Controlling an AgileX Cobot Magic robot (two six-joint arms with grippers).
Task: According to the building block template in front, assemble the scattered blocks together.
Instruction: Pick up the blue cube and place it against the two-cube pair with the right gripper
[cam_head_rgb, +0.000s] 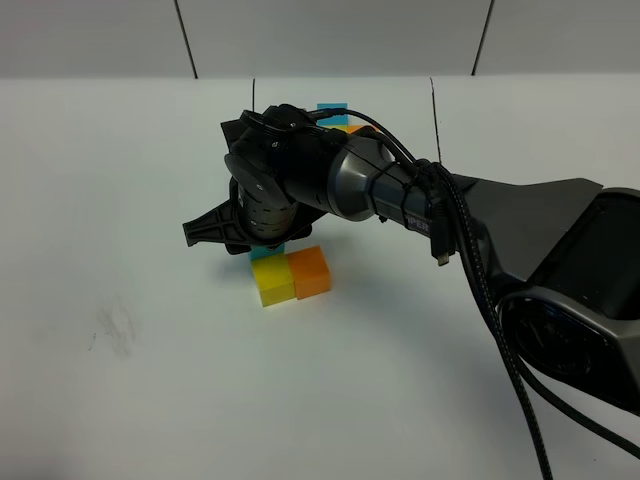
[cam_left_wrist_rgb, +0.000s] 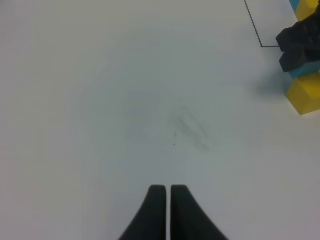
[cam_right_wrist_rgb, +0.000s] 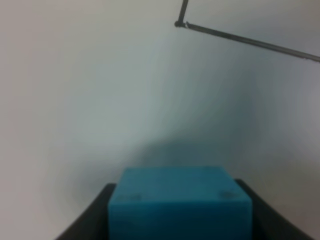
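Right tool (cam_right_wrist_rgb: 180, 220) closed on the light blue cube (cam_right_wrist_rgb: 180, 200), centre frame in the high view, just behind the yellow cube (cam_head_rgb: 272, 279). Yellow touching the orange cube (cam_head_rgb: 310, 270) on the white bench (cam_head_rgb: 120, 200). Template (cam_head_rgb: 333, 108) mostly hidden behind the arm, upper centre. Left tool (cam_left_wrist_rgb: 167, 200) pinched shut, holding nothing, above bare bench.

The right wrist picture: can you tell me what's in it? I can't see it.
A light blue cube fills the lower middle, sitting between the right gripper's two dark fingers, which close on its sides. Behind it is a plain white table with a thin black line running across one far corner.
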